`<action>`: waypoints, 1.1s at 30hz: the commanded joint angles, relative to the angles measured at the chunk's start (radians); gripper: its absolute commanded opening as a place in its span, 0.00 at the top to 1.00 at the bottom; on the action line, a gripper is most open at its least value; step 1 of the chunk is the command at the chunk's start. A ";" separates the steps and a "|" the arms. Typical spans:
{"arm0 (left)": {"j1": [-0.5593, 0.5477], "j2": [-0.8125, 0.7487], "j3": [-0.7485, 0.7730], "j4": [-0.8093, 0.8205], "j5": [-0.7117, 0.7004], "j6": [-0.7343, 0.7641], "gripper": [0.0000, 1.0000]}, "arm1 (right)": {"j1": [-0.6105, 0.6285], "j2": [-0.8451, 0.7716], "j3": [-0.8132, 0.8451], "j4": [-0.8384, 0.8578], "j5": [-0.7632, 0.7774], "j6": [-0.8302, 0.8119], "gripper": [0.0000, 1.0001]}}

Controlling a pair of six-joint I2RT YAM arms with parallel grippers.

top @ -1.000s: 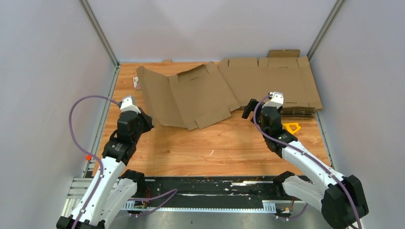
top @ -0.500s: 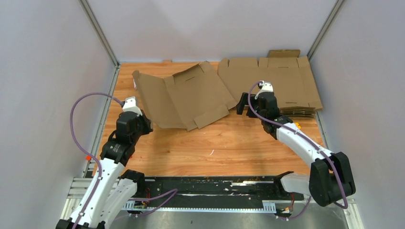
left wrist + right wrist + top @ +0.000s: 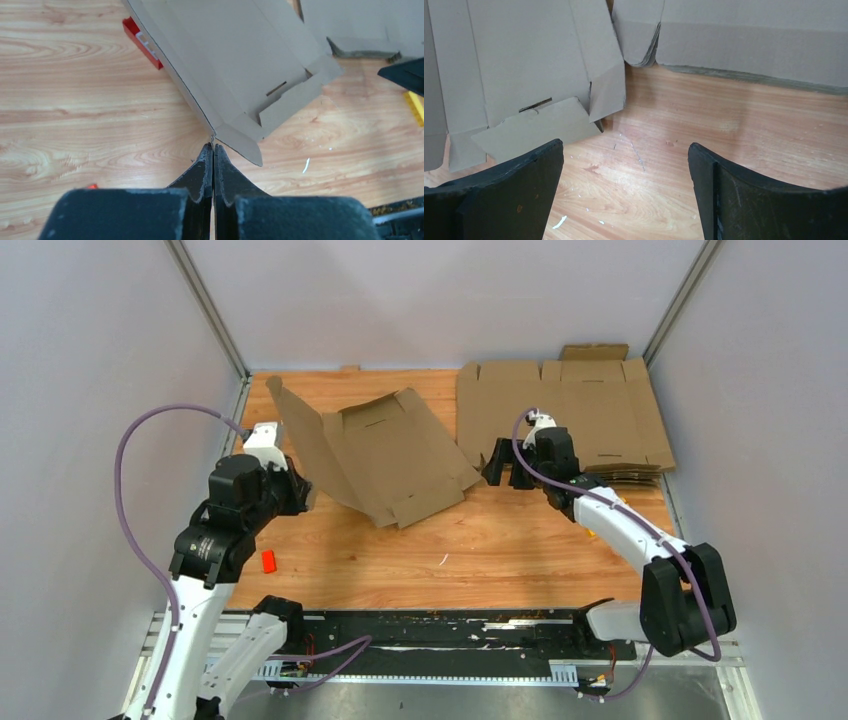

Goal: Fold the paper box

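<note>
Left gripper point(image 3: 213, 150) has its jaws pressed together on the near edge of the paper box point(image 3: 385, 455), which lies left of centre on the table point(image 3: 480, 550) with its left side lifted. Right gripper point(image 3: 625, 146) is wide open and holds nothing, just beside the box's right flap and the pile of flat sheets point(image 3: 570, 410).

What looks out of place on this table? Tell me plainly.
The cardboard sheet lies skewed, its left panel tilted up off the table. A small red box sits partly hidden behind that raised edge. White scraps litter the wood.
</note>
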 commanded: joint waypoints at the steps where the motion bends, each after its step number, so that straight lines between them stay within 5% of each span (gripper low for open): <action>1: 0.002 0.047 0.045 -0.136 0.031 0.075 1.00 | 0.001 0.041 0.050 -0.026 -0.092 -0.023 0.06; 6: 0.002 0.048 0.019 -0.123 -0.181 0.096 0.99 | 0.060 0.122 0.080 -0.049 -0.095 -0.049 0.08; 17: 0.002 0.044 -0.098 0.021 -0.264 0.079 1.00 | 0.121 0.278 0.246 -0.121 0.082 -0.068 0.00; 33: 0.002 0.004 -0.120 0.038 -0.269 0.088 1.00 | 0.050 0.634 0.597 -0.160 -0.023 -0.144 0.05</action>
